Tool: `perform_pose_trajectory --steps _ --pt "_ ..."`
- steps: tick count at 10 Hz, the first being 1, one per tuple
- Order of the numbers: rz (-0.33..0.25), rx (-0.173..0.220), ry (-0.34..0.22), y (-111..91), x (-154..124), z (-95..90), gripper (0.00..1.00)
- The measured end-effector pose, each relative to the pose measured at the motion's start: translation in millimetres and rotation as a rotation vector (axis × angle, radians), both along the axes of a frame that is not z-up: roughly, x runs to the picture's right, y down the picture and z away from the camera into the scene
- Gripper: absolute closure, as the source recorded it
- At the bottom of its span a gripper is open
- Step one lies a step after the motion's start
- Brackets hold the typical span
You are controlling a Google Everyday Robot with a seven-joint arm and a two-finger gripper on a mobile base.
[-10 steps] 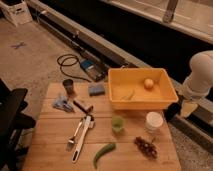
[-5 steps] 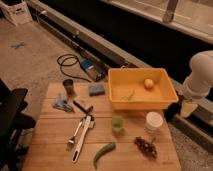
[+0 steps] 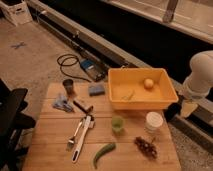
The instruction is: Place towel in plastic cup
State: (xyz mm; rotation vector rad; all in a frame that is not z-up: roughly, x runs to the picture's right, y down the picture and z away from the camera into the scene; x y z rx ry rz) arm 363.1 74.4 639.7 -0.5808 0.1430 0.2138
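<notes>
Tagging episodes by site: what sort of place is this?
Probably a robot lab or test bay: bare concrete floor, loose cables, a wooden table of props. The gripper sits right of the yellow bin.

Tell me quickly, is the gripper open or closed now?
Gripper: cannot be told. It is at the right, beside the yellow bin, away from the towel.

Warm overhead light, moderate level, with a dark band across the rear.
The table (image 3: 55,150) and yellow bin (image 3: 142,102) are evenly lit, with only soft, short shadows. The arm (image 3: 202,75) is a dull beige, without glare. The gripper (image 3: 171,111), well above the table by the bin's right corner, sits in shade.
</notes>
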Motion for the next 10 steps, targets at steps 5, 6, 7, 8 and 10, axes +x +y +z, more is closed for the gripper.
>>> perform_pose_trajectory --steps 5,6,7,8,10 --pt "0.0 -0.001 -0.001 0.5 -0.2 0.8 0.3" --pt "0.0 -0.001 -0.001 0.4 -0.4 0.9 0.3" --pt "0.0 -0.001 -0.001 0.5 -0.4 0.9 0.3" --pt "0.0 -0.001 -0.001 0.4 -0.4 0.9 0.3" --pt "-0.008 0.011 -0.008 -1.7 -2.6 0.9 0.3"
